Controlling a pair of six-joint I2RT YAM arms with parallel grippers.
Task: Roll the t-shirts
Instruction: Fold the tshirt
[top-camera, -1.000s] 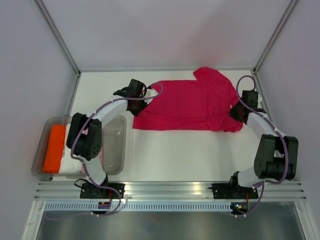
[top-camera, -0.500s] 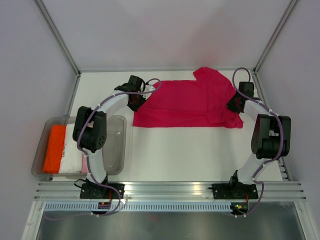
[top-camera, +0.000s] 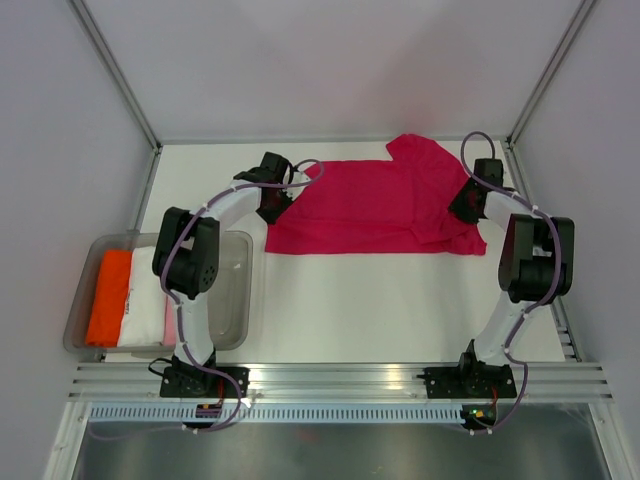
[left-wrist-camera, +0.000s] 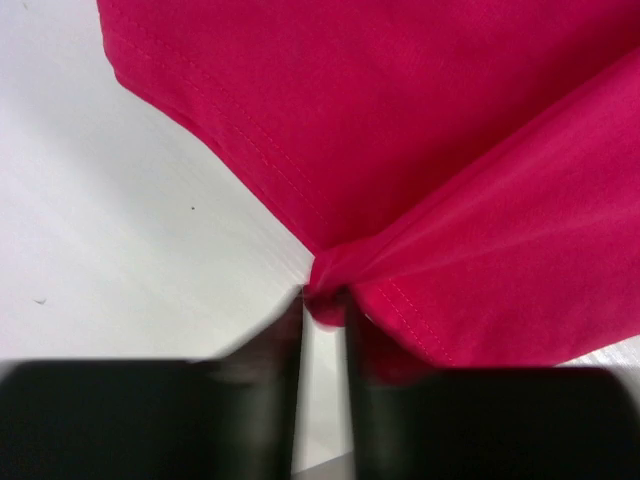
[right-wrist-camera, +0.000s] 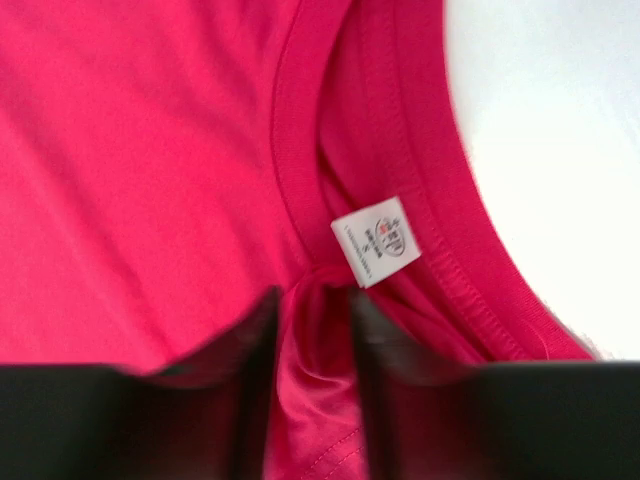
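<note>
Shirt (top-camera: 380, 205) is light, limp and bunches easily, so grab edges: left gripper (left-wrist-camera: 322, 302) pinches the hem, right gripper (right-wrist-camera: 315, 300) straddles a collar fold, grip unclear.

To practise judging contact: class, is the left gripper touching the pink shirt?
Touching. The left wrist view shows the left gripper with a gathered edge of the shirt pinched between its fingertips.

A white table (top-camera: 380, 300) is seen from above. A pink t-shirt (top-camera: 370, 210) lies across the far half, its near side folded over, with one sleeve pointing toward the back edge. A clear plastic tub (top-camera: 235, 290) sits at the near left edge.
</note>
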